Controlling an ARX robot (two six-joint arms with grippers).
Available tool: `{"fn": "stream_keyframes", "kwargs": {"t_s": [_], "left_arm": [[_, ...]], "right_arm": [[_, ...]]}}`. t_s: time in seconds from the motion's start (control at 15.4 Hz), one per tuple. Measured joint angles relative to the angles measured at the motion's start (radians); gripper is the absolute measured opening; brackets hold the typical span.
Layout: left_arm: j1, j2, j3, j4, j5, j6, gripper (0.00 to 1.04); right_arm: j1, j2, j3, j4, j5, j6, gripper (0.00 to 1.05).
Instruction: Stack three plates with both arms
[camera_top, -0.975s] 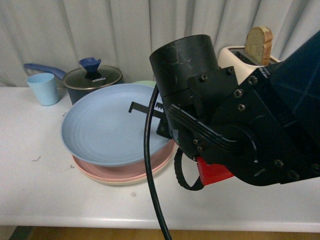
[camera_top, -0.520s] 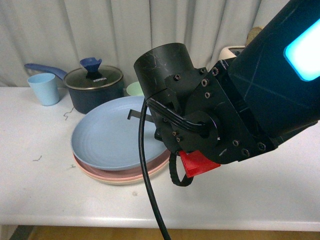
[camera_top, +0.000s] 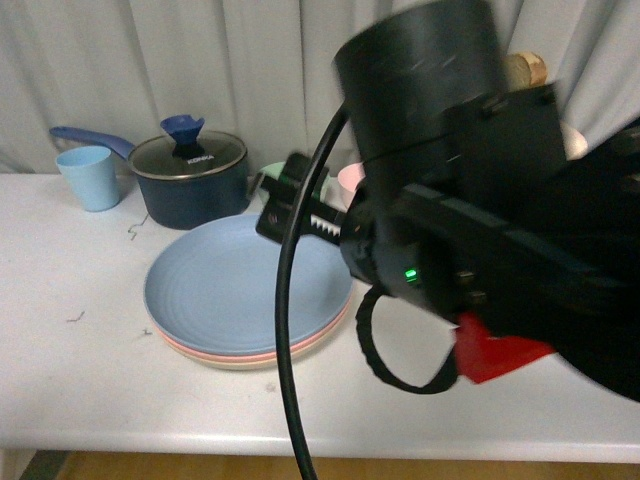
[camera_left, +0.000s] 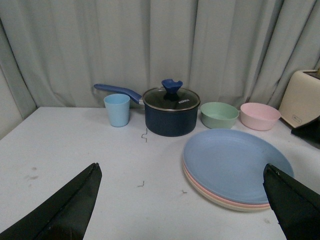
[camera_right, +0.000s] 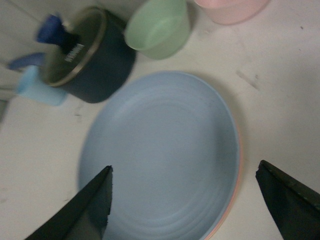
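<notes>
Nearest the front camera, the right arm (camera_top: 480, 250) fills the right half of the view, its black cable (camera_top: 292, 330) looping down past the desk (camera_top: 90, 380) edge. The right end effector (camera_right: 185, 197) hangs over the plates with its fingers spread wide and empty; its two dark fingertips frame the stack in the right wrist view. The left end effector (camera_left: 185, 200) is likewise wide apart and holds nothing, high above the desk, off to the left of the stack.

Mid-desk, the blue plate (camera_top: 245, 285) lies uppermost, nested on the pink plate (camera_top: 215, 350), whose rim shows just beneath, with the beige plate (camera_top: 235, 364) lowest. The stack looks level and concentric, so the task appears essentially complete.

The step in hand is judged to be clearing the right arm from the stack. Done well, it lifts straight up before swinging aside, fingers kept wide, so that neither fingertip nor cable catches the blue rim.

Behind the stack stand a green bowl (camera_left: 219, 114) and pink bowl (camera_left: 260, 116), a lidded saucepan (camera_left: 171, 111), a light blue cup (camera_left: 117, 110) and a toaster (camera_left: 301, 98).
</notes>
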Motion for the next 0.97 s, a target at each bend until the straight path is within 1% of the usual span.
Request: {"fn": "stream_keyframes", "kwargs": {"t_s": [0.06,0.13,0.19,0.26,0.32,0.39,0.45,0.52,0.65,0.71,0.84,0.97], "left_arm": [[0.0,0.0,0.0,0.0,0.0,0.0,0.98],[0.0,0.0,0.0,0.0,0.0,0.0,0.98],[0.0,0.0,0.0,0.0,0.0,0.0,0.98],[0.0,0.0,0.0,0.001,0.002,0.0,0.98],[0.0,0.0,0.0,-0.001,0.0,0.0,0.98],[0.0,0.0,0.0,0.0,0.0,0.0,0.98],[0.0,0.0,0.0,0.0,0.0,0.0,0.98],[0.0,0.0,0.0,0.0,0.0,0.0,0.98],[0.0,0.0,0.0,0.0,0.0,0.0,0.98],[0.0,0.0,0.0,0.0,-0.001,0.0,0.98],[0.0,0.0,0.0,0.0,0.0,0.0,0.98],[0.0,0.0,0.0,0.0,0.0,0.0,0.98]], "right_arm": [[-0.03,-0.1,-0.07,0.042,-0.055,0.001,0.98],[-0.085,-0.19,-0.129,0.058,-0.098,-0.001,0.99],[-0.151,-0.256,-0.174,0.061,-0.116,-0.011,0.97],[-0.221,-0.284,-0.272,0.304,0.001,-0.139,0.87],[-0.336,-0.409,-0.42,0.406,-0.009,-0.39,0.71],[-0.437,-0.55,-0.477,0.346,-0.095,-0.547,0.58],[-0.527,-0.66,-0.498,0.309,-0.183,-0.631,0.47],[-0.59,-0.76,-0.547,0.338,-0.213,-0.687,0.32],[-0.574,-0.819,-0.673,0.338,-0.24,-0.722,0.07],[-0.577,-0.847,-0.719,0.333,-0.24,-0.735,0.02],[-0.576,-0.951,-0.78,0.337,-0.238,-0.738,0.02],[-0.576,-1.015,-0.836,0.308,-0.238,-0.738,0.02]]}}
